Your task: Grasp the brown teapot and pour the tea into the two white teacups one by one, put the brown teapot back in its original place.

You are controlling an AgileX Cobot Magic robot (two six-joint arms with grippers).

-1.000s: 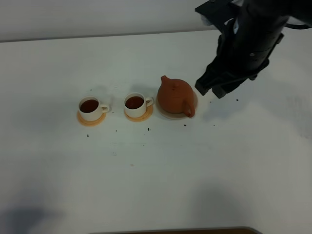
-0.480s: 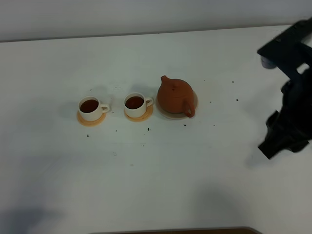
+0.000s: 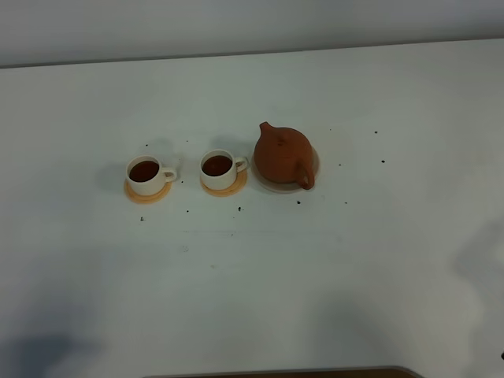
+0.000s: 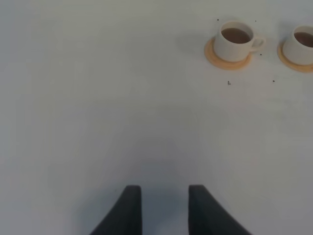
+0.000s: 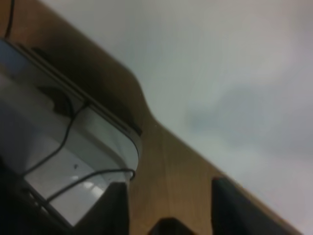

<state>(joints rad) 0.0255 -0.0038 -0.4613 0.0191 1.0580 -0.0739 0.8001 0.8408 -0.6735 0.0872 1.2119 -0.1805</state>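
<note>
Teapot [image 3: 283, 157] sitting upright on its saucer [image 3: 315, 170], two cups [image 3: 146, 173] [image 3: 219, 168] on coasters [image 3: 148, 194] left of it — both full of tea, left gripper [image 4: 165, 205] empty with jaws apart over bare table [image 3: 252, 299], right gripper [image 5: 168, 205] spread too, off past the table edge

right wrist view blurred, second teacup [image 4: 304, 45] edge-cropped

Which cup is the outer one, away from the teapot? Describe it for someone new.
On the white table, three items stand in a row, with the brown teapot on its pale saucer at one end. The outer cup sits at the opposite end on an orange coaster. Unlike its twin, it has a neighbour on one side only.
</note>
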